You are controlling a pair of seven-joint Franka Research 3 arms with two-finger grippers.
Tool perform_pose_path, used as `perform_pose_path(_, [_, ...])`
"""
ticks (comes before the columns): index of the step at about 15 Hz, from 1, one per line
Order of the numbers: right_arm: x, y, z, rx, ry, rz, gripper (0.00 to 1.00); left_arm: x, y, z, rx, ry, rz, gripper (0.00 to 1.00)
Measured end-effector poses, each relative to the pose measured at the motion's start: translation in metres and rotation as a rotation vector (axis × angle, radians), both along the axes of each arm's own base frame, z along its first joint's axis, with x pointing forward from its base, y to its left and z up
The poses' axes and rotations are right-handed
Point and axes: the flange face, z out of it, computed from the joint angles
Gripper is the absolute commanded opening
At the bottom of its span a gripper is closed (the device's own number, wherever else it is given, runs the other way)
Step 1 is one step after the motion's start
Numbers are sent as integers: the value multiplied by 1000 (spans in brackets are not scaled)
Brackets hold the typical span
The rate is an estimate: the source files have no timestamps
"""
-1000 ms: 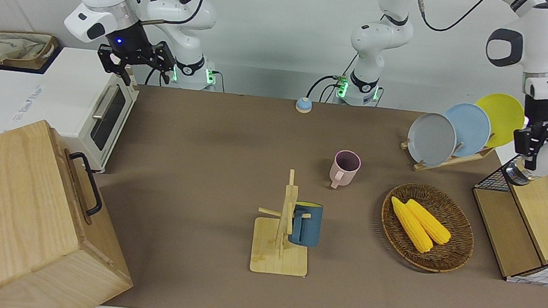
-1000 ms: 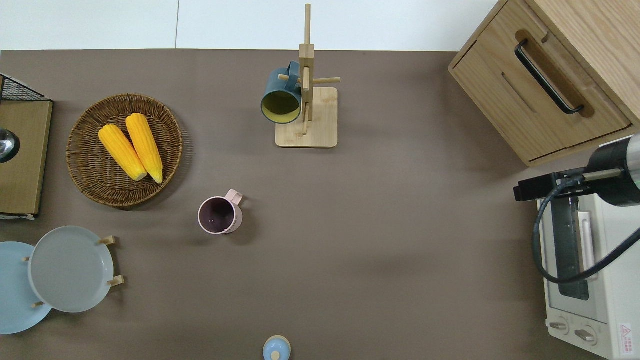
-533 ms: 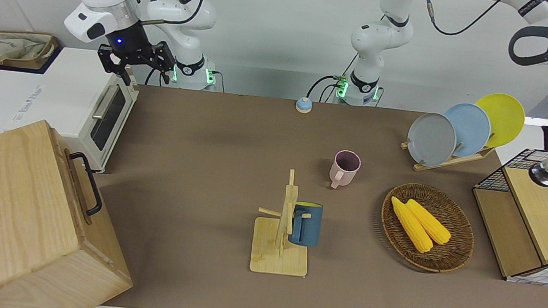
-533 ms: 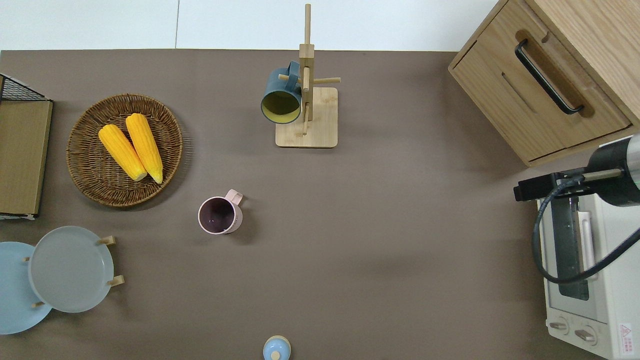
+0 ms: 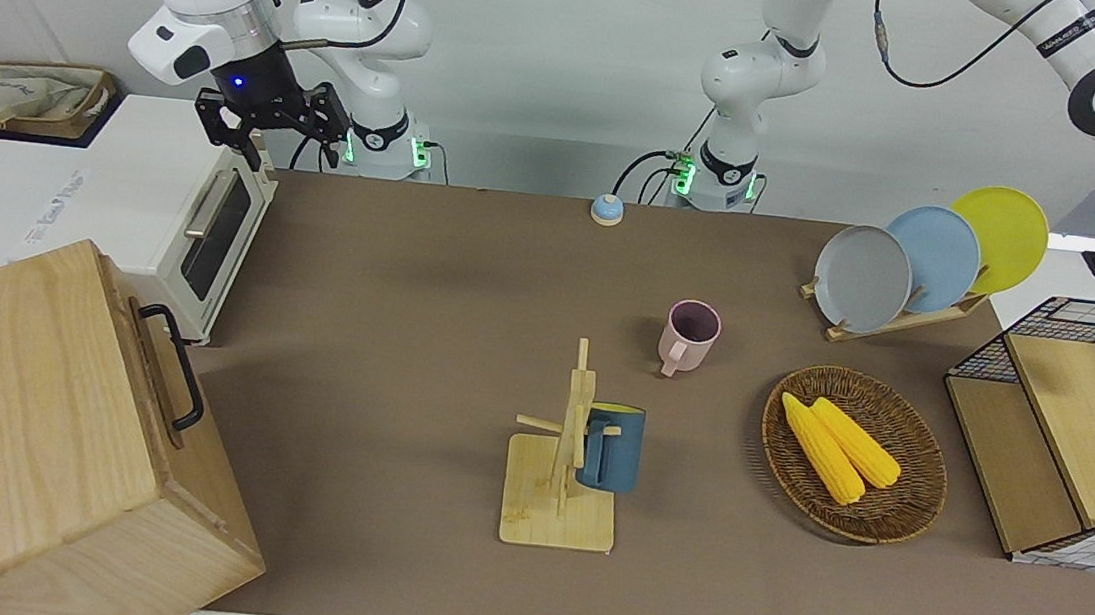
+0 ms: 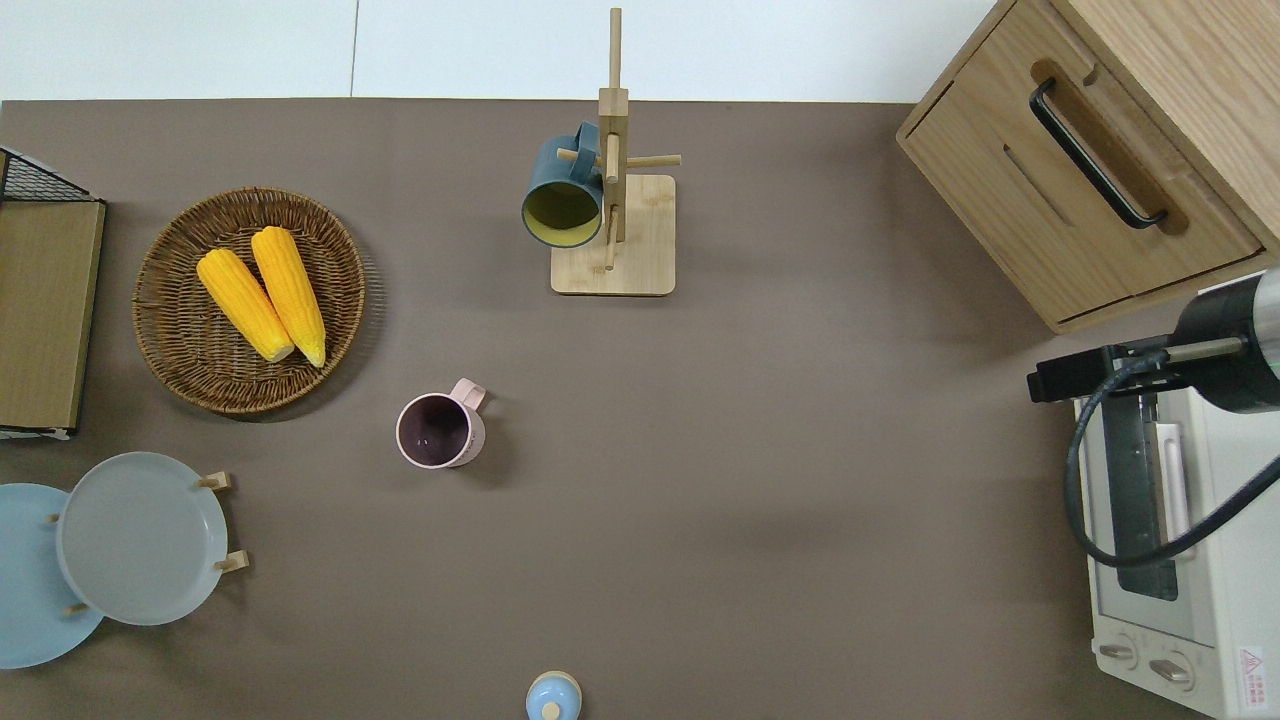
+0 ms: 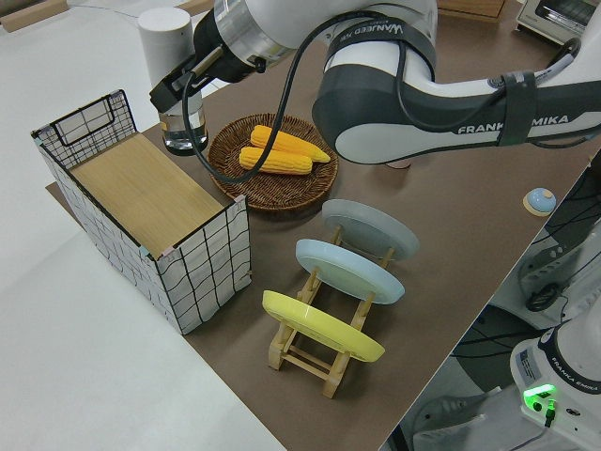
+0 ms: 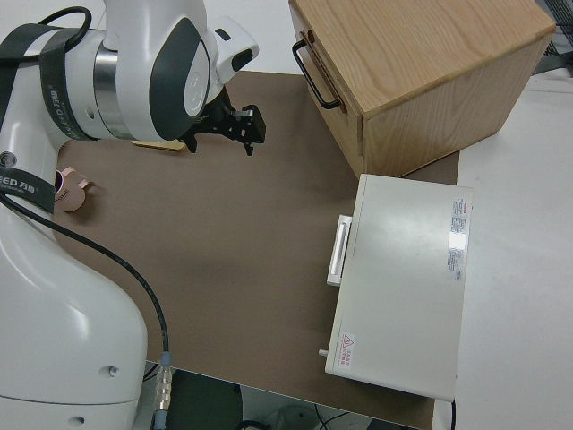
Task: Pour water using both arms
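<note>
Two glossy white arms: left claw (image 7: 178, 89) at upper left of the side view, clamped on a white-capped bottle (image 7: 175, 80) over the wire basket (image 7: 141, 202); right arm parked.

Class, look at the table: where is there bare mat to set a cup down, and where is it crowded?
The widest bare patch lies between the pink mug, the mug tree, the wooden cabinet and the toaster oven. A smaller one runs from the pink mug to the blue bell. It is crowded toward the left arm's end: corn basket, plate rack, wire crate.
</note>
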Motion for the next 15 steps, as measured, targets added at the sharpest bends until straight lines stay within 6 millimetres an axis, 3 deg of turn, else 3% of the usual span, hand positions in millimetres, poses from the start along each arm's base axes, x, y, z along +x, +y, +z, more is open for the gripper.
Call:
perform_pose_path(7, [0, 0, 0, 0, 0, 0, 992, -9, 44, -50, -52, -36, -41, 20])
perform_pose_path(15, [0, 0, 0, 0, 0, 0, 992, 7, 39, -76, -111, -36, -37, 41])
